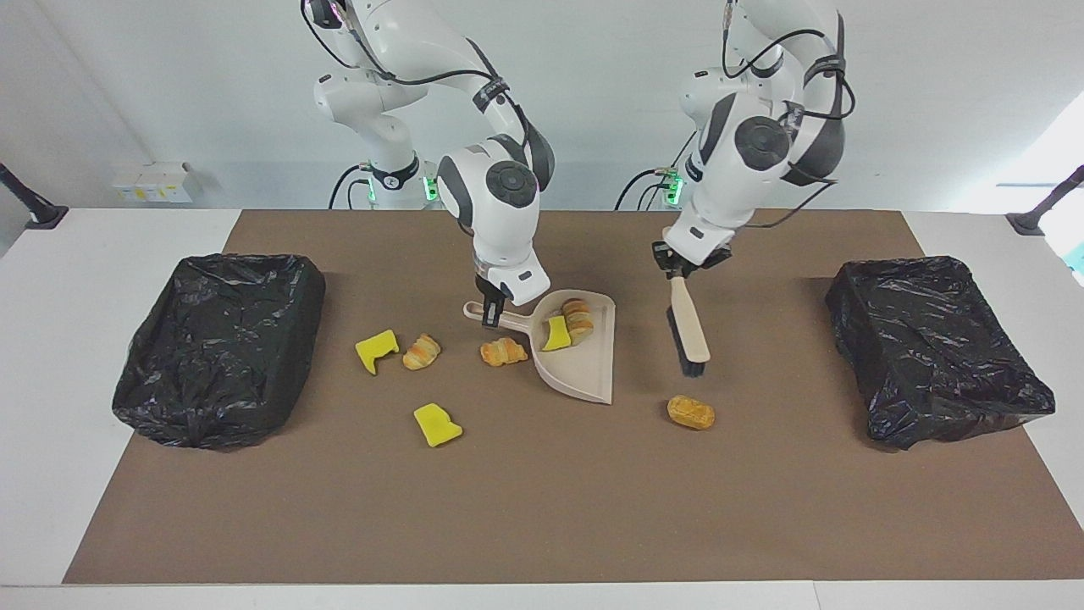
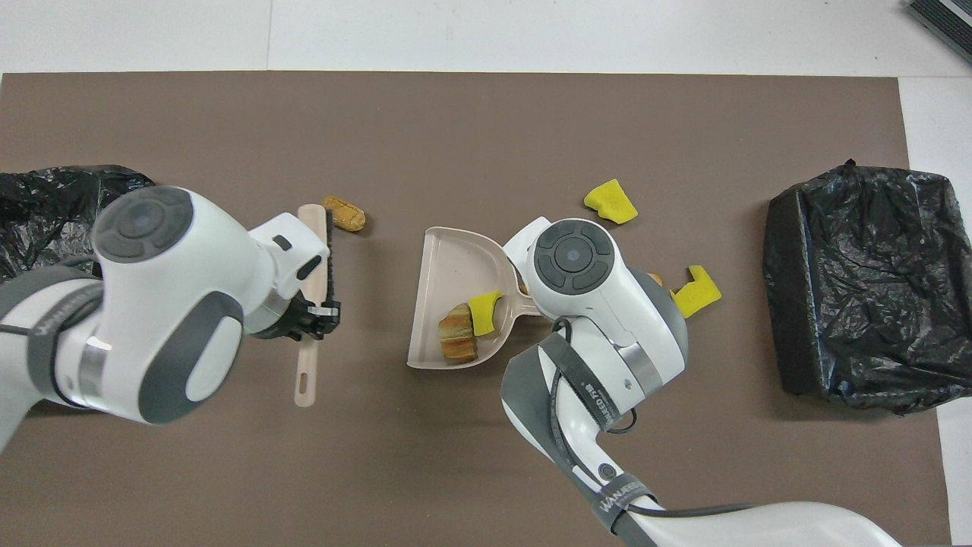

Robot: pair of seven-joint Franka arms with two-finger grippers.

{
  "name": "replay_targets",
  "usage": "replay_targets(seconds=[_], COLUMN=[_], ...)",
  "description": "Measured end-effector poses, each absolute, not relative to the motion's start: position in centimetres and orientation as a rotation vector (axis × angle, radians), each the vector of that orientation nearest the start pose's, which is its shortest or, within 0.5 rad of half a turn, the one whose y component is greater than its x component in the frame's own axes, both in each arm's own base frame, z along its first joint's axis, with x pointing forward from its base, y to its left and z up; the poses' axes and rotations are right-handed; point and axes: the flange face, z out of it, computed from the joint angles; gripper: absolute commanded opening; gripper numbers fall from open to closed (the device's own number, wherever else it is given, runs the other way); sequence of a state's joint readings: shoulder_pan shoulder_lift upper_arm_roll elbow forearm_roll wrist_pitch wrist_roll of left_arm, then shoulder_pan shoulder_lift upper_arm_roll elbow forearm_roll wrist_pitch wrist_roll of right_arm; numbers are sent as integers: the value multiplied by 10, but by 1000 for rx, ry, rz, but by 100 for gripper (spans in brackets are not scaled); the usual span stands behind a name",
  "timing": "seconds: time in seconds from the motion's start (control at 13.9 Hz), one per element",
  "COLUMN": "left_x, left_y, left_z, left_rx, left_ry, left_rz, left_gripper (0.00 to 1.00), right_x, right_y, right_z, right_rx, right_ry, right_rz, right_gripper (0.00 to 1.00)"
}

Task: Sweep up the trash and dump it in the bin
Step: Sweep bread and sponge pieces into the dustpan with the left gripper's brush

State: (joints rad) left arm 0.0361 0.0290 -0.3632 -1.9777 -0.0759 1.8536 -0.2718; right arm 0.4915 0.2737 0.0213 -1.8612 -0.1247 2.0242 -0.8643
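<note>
A brown mat [image 1: 542, 508] covered the white table, with a black-bagged bin [image 1: 222, 346] at the right arm's end and another black-bagged bin [image 1: 936, 347] at the left arm's end. Down the middle sat the beige dustpan [image 1: 584, 360], flat on the mat, and in its closed end lay a yellow foam chunk [image 1: 555, 335] touching a croissant toy [image 1: 579, 320]. The right gripper [image 1: 491, 312] was down at the dustpan's handle [image 1: 508, 319], fingers clamped on it. Just beside the pan, toward the right arm's end, lay a second croissant [image 1: 504, 352]. Further that way a third croissant [image 1: 422, 352] sat right beside a notched yellow chunk [image 1: 377, 350], and a third yellow chunk [image 1: 437, 424] lay farther from the robots than those two.

Over toward the left arm's end, the left gripper [image 1: 677, 263] was closed tight on the handle of the brush [image 1: 688, 332], which hung tilted, bristle end low above the mat. A golden-brown bread roll [image 1: 690, 412] lay just beside that bristle end, farther from the robots, apart from it and well clear of the dustpan. In the overhead view the brush [image 2: 315, 266] ran alongside the roll [image 2: 343, 213].
</note>
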Motion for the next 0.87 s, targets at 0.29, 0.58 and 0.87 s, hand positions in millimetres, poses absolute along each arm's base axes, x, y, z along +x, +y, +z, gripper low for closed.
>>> replay_targets(seconds=[0.29, 0.58, 0.87], left_x=[583, 611, 598], left_y=[-118, -134, -185], left_z=[405, 358, 338], left_rx=[-3102, -3120, -3104], left_ry=[109, 161, 294], left_rz=[218, 221, 267], left_gripper=[0, 0, 0], right_x=[535, 535, 535], right_y=[292, 292, 292], right_z=[363, 363, 363], right_rx=[-2424, -2424, -2431], right_ry=[-2116, -2116, -2108], right_rz=[205, 205, 206], right_gripper=[0, 0, 0])
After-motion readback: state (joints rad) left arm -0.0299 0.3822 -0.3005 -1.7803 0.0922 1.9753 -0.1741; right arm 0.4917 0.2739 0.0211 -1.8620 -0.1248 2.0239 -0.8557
